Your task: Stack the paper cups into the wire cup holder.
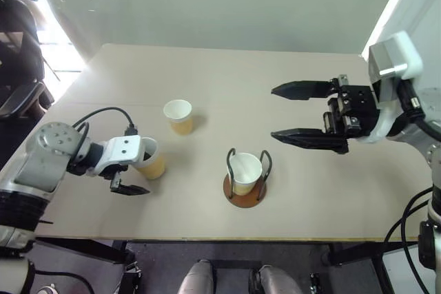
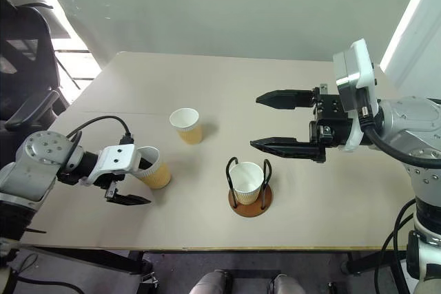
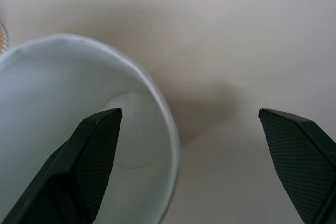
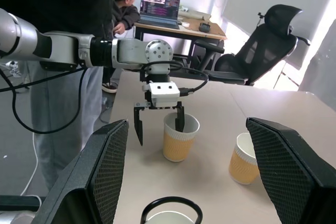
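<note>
Straddling a paper cup's (image 1: 151, 162) rim, left gripper (image 4: 157, 119) stood wide, 1 finger inside. Right gripper (image 1: 303, 111) hovered wide above the wire cup holder (image 1: 245, 178), empty.

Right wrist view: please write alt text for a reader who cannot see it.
The left gripper straddles the rim of a tan paper cup, one finger inside. A second tan cup stands nearby on the beige table. People stand behind.
</note>
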You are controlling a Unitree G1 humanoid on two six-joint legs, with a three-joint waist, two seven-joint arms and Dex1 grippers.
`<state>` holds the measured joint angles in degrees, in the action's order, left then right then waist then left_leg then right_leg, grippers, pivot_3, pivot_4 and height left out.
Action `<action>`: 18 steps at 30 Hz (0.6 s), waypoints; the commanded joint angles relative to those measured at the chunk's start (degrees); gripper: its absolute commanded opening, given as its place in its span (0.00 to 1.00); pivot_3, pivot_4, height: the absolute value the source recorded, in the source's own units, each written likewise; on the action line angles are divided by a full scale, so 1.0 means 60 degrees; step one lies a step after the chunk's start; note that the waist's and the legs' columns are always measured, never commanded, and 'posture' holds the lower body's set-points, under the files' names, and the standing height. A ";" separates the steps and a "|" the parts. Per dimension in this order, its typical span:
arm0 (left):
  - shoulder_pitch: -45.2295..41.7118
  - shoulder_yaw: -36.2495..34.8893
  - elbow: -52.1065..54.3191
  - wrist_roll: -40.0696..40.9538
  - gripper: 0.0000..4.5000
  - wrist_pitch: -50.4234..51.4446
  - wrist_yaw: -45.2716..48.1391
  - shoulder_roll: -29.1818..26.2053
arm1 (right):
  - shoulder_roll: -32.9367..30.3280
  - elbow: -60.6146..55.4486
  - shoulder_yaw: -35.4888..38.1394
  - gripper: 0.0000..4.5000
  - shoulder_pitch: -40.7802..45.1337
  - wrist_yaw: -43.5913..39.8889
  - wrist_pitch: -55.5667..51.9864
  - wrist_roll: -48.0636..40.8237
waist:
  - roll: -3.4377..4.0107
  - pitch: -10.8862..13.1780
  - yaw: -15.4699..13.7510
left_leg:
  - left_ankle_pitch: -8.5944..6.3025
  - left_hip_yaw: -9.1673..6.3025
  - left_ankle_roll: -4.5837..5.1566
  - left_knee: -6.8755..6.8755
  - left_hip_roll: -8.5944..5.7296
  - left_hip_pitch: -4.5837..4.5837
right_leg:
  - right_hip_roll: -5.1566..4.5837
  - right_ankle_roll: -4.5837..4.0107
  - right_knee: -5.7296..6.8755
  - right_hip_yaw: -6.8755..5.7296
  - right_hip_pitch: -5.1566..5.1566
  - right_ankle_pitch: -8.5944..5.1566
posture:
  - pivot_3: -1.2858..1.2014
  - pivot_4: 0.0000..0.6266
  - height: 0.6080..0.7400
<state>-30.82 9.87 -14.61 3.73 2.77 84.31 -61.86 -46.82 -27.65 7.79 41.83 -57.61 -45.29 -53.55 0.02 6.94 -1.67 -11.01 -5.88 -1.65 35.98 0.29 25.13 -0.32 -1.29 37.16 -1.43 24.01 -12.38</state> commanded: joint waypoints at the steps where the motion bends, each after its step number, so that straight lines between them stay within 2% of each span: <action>1: -0.0383 0.0147 -0.0418 -0.0449 0.96 -0.0579 -0.0239 0.0253 | -0.0155 -0.0273 0.0151 0.82 -0.0044 0.0092 0.0199 0.0058 | 0.0000 0.0000 0.0001 | 0.0000 0.0000 0.0000 0.0001 0.0000 0.0002 | 0.0000 0.0006 0.0000 0.0000 0.0000 0.0004 | 0.52 0.24 1.00; 3: -0.0545 0.0256 -0.0706 -0.0613 0.86 -0.0815 -0.0315 0.0487 | -0.0195 -0.0321 0.0148 0.83 -0.0148 0.0133 0.0226 0.0139 | 0.0000 0.0000 -0.0001 | 0.0005 0.0001 0.0008 0.0004 -0.0001 0.0004 | -0.0002 0.0026 -0.0002 0.0000 -0.0002 0.0017 | 0.52 0.24 1.00; 11: -0.1114 0.0251 -0.1348 -0.0687 0.29 -0.1283 0.0072 0.0644 | -0.0348 -0.0453 0.0282 0.83 -0.0337 0.0277 0.0215 0.0146 | 0.0001 -0.0001 -0.0004 | 0.0019 0.0001 0.0030 0.0007 -0.0002 0.0000 | -0.0001 0.0038 -0.0001 0.0001 -0.0007 0.0026 | 0.52 0.24 1.00; 15: -0.1903 0.0171 -0.1520 -0.0206 0.10 -0.1078 0.1055 0.0500 | -0.0555 -0.0469 0.0498 0.83 -0.0430 0.0311 0.0223 0.0096 | -0.0001 -0.0001 -0.0026 | 0.0025 -0.0001 0.0031 0.0010 -0.0003 0.0013 | 0.0000 0.0043 -0.0005 0.0001 -0.0005 0.0029 | 0.52 0.24 1.00; 18: -0.2783 0.0708 -0.1506 0.0696 0.01 -0.0753 0.1365 0.0136 | -0.0797 -0.0504 0.0754 0.83 -0.0598 0.0317 0.0236 0.0050 | -0.0002 -0.0001 -0.0038 | 0.0025 -0.0002 0.0031 0.0015 -0.0006 0.0032 | 0.0000 0.0045 -0.0020 0.0000 -0.0002 0.0030 | 0.52 0.24 1.00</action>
<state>-44.86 13.66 -24.65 4.16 -2.72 89.77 -59.11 -50.53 -29.31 9.25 38.36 -56.21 -44.89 -52.64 0.01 6.93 -1.90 -10.87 -5.89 -1.47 36.08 0.25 25.36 -0.33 -0.99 37.00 -1.43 24.02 -12.16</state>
